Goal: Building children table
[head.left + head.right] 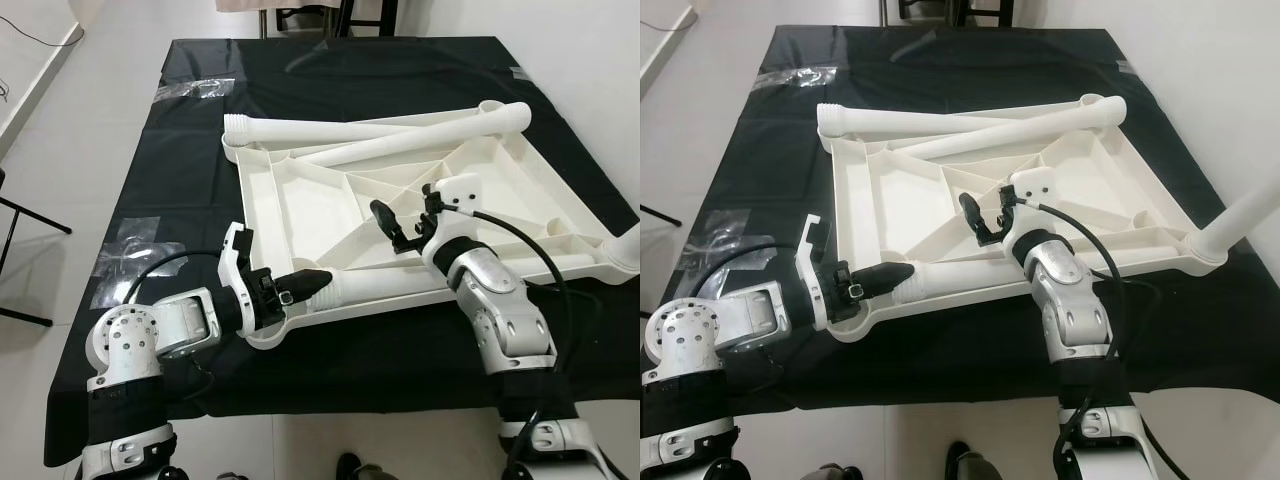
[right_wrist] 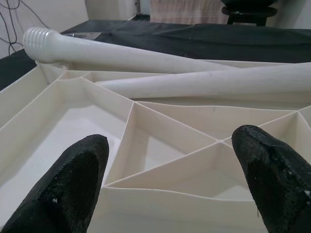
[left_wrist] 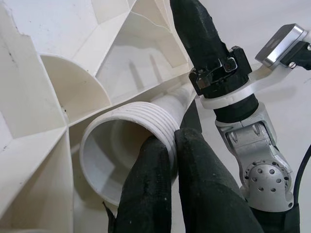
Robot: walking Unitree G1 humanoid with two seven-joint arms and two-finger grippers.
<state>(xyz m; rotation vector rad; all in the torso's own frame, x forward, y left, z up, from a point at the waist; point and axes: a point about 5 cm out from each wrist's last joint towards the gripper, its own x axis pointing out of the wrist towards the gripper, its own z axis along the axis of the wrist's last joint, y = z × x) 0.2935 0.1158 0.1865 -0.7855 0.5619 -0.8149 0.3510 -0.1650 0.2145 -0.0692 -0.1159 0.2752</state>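
Left eye view, black-covered table (image 1: 180, 130), pale tiled floor (image 1: 70, 130)

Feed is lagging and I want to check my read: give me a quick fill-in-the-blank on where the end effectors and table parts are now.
1. The left end effector pinches the ____ end of a white leg.
2. The right end effector hovers over the tabletop with its fingers ____.
3. The tabletop lies ____, its ribs facing up.
4. The cloth under it is ____.

Missing: threaded; open; upside down; black
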